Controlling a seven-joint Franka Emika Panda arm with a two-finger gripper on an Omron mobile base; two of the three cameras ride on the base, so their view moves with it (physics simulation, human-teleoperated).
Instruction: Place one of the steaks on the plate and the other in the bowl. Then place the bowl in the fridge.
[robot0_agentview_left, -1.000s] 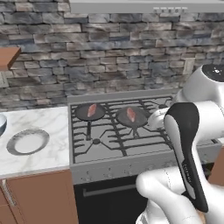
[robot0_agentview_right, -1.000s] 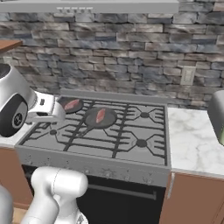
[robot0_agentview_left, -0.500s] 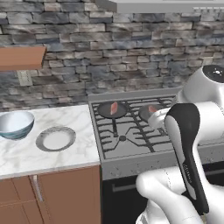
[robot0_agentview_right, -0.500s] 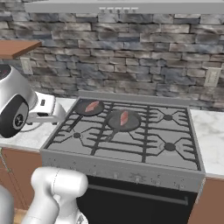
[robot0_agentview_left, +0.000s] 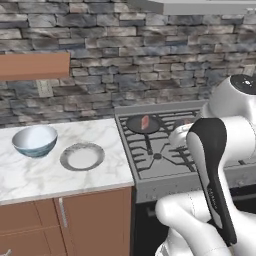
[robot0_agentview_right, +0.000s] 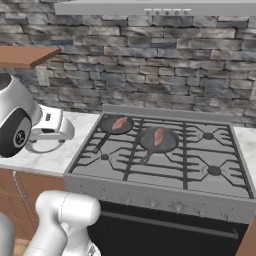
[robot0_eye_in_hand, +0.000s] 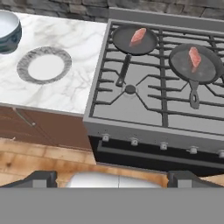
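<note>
Two pinkish steaks lie in dark frying pans on the stove: one (robot0_eye_in_hand: 138, 36) in the back-left pan, the other (robot0_eye_in_hand: 194, 57) in the pan to its right. They also show as the left steak (robot0_agentview_right: 119, 123) and the right steak (robot0_agentview_right: 159, 136). The grey-rimmed plate (robot0_eye_in_hand: 25, 73) and the pale blue bowl (robot0_eye_in_hand: 6, 30) sit on the marble counter left of the stove. My gripper (robot0_eye_in_hand: 113, 179) hangs high in front of the stove, open, with nothing between its fingertips (robot0_eye_in_hand: 41, 178). The fridge is out of view.
The grey gas stove (robot0_agentview_left: 160, 160) has raised grates and long pan handles (robot0_eye_in_hand: 122, 72) pointing toward me. A wooden shelf (robot0_agentview_left: 32, 65) juts from the stone wall above the counter (robot0_agentview_left: 50, 175). A range hood (robot0_agentview_right: 150, 7) hangs over the stove.
The base has driven left, so the whole scene slid right in both base views; the bowl and plate have come fully into view. The arm keeps its pose and the gripper stays open.
</note>
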